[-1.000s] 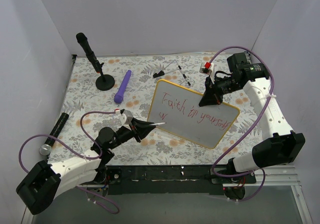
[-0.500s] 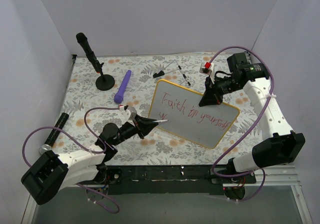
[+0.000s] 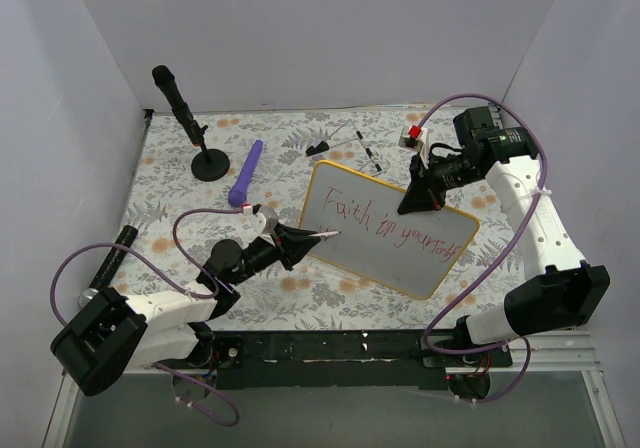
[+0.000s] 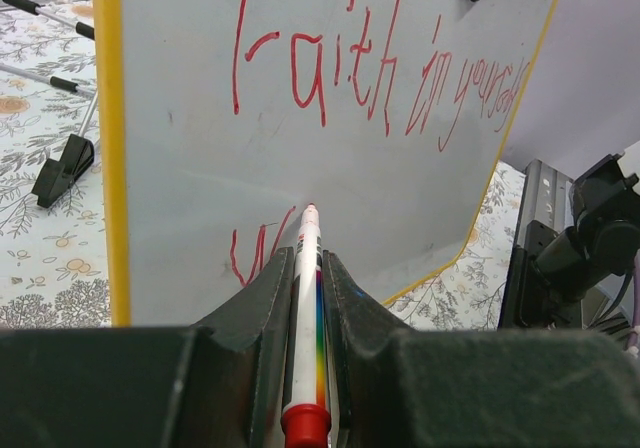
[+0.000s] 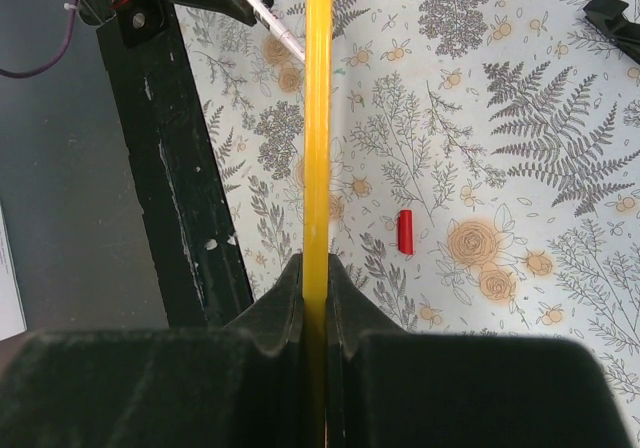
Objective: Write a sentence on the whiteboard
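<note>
The whiteboard (image 3: 420, 258) with its yellow rim stands tilted on the floral table, right of centre. The sentence (image 3: 385, 226) runs across it in red, reading about "Faith in yourself" (image 4: 370, 68). Below it sit short red strokes (image 4: 250, 253). My left gripper (image 3: 300, 240) is shut on a white marker (image 4: 305, 318) with a rainbow stripe. The marker's red tip rests on the whiteboard (image 4: 200, 148) just right of those strokes. My right gripper (image 3: 415, 200) is shut on the board's far yellow rim (image 5: 318, 118), jaws either side of it (image 5: 317, 263).
A black microphone on a round stand (image 3: 185, 118) is at the back left, a purple cylinder (image 3: 246, 172) beside it. Thin rods and a black clip (image 3: 345, 146) lie behind the board. A black tube (image 3: 112, 258) lies far left. A red cap (image 5: 405, 232) lies behind the board.
My left gripper has carried the marker slightly up and right along the board's lower left, and its arm has swung further in. The right gripper and the board have held still.
</note>
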You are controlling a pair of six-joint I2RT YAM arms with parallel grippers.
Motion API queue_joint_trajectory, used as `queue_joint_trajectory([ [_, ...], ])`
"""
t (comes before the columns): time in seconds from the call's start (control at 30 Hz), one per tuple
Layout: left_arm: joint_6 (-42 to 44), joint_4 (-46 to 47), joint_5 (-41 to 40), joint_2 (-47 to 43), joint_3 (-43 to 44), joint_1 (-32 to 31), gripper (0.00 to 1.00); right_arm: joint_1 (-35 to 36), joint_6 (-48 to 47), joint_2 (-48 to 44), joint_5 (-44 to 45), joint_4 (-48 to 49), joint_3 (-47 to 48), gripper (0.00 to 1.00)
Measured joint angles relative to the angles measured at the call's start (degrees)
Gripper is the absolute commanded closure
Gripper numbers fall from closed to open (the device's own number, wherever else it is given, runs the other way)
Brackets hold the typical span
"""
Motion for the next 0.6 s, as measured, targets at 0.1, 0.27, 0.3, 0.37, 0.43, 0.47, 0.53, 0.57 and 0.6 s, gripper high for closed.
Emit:
queue_joint_trajectory([
  [0.1, 0.33, 0.20, -0.42, 1.01, 0.02, 0.00, 1.00, 0.00, -0.02, -0.02, 0.11, 0.07, -0.07, 0.99],
  [0.27, 0.87, -0.07, -1.11, 1.36, 0.02, 0.00, 1.00, -0.04, 0.00, -0.02, 0.07, 0.68, -0.07, 0.99],
  [0.3, 0.90, -0.09, -1.14, 1.33, 0.02, 0.00, 1.00, -0.04, 0.00, -0.02, 0.07, 0.74, -0.07, 0.99],
  [0.37, 0.90, -0.17, -1.07, 0.98, 0.00, 0.00, 1.00, -0.04, 0.00, -0.02, 0.04, 0.79, -0.07, 0.99],
  [0.43, 0.85, -0.20, -0.85, -0.22, -0.35, 0.00, 1.00, -0.04, 0.02, -0.07, 0.02, 0.79, -0.07, 0.99],
  [0.47, 0.85, -0.17, -0.76, -0.94, -0.52, 0.00, 1.00, -0.04, 0.00, -0.07, 0.02, 0.79, -0.07, 0.99],
  [0.53, 0.87, -0.70, -0.52, -3.06, -0.63, 0.00, 1.00, -0.04, 0.02, -0.07, 0.02, 0.79, -0.07, 0.99],
  [0.57, 0.90, -0.76, -0.44, -4.07, -0.63, 0.00, 1.00, -0.04, 0.02, -0.07, 0.02, 0.79, -0.07, 0.99],
  [0.6, 0.94, -0.83, -0.44, -4.96, -0.63, 0.00, 1.00, -0.04, 0.02, -0.07, 0.02, 0.79, -0.07, 0.99],
])
